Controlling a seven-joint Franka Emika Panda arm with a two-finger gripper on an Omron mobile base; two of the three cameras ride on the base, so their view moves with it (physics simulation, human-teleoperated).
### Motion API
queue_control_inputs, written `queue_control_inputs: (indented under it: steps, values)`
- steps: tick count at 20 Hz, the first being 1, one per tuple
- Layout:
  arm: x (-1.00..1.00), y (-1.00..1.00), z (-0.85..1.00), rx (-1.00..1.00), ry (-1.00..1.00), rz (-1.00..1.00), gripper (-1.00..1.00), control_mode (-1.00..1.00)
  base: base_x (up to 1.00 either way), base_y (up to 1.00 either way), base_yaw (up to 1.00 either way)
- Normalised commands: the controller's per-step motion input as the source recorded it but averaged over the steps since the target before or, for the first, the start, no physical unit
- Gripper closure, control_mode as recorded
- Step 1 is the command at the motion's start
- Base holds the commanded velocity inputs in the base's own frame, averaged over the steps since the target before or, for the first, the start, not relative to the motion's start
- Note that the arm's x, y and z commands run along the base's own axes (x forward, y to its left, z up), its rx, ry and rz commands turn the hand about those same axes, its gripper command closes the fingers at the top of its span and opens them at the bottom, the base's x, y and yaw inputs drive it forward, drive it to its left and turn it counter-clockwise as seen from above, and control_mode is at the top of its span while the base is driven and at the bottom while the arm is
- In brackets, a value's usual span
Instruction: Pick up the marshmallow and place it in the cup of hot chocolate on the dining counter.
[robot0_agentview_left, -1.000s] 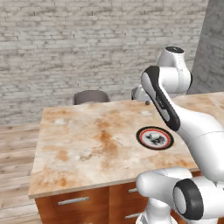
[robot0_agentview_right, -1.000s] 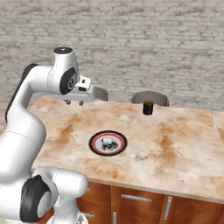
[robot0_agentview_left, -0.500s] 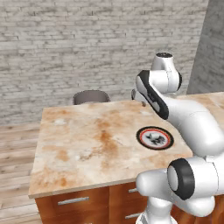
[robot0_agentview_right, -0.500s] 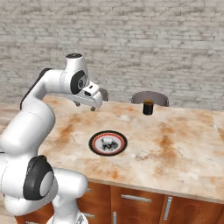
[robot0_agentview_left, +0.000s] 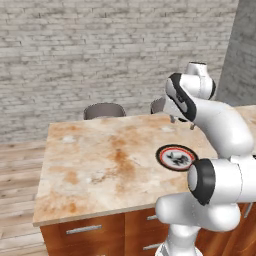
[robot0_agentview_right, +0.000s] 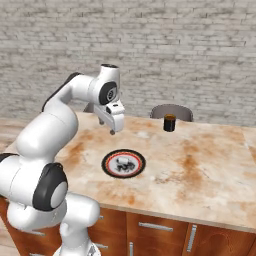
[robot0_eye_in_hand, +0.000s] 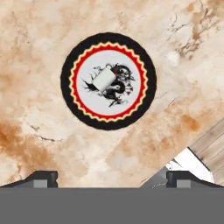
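dining counter (robot0_agentview_right: 200, 165) marbled top | round plate (robot0_agentview_right: 123, 163) near middle | black cup of hot chocolate (robot0_agentview_right: 169, 122) far edge

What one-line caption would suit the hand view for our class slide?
Open gripper looks down at the marshmallow lying on the round plate on the dining counter.

the pincer (robot0_agentview_right: 112, 131) hangs open above the tabletop (robot0_agentview_right: 200, 170) with clear air beneath it. bare marbled stone lies all round the plate (robot0_eye_in_hand: 108, 81), and nothing stands over the marshmallow (robot0_eye_in_hand: 104, 79) on it. the cup (robot0_agentview_right: 169, 122) stands well apart near the far edge, with open stone between.
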Motion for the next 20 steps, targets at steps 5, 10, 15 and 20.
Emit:
queue_control_inputs:
  steps: [5, 10, 15, 20]
  values:
    - [0.00, -0.17, -0.40, 0.01, 0.04, -0.32, -1.00, -1.00, 0.00, 0.00, 0.00]
    - [0.00, 0.00, -0.40, -0.19, 0.00, -0.05, -1.00, -1.00, 0.00, 0.00, 0.00]
    - [0.00, 0.00, -0.41, -0.17, 0.00, -0.10, -1.00, -1.00, 0.00, 0.00, 0.00]
    - [0.10, -0.04, -0.32, -0.03, 0.00, -0.13, -1.00, -1.00, 0.00, 0.00, 0.00]
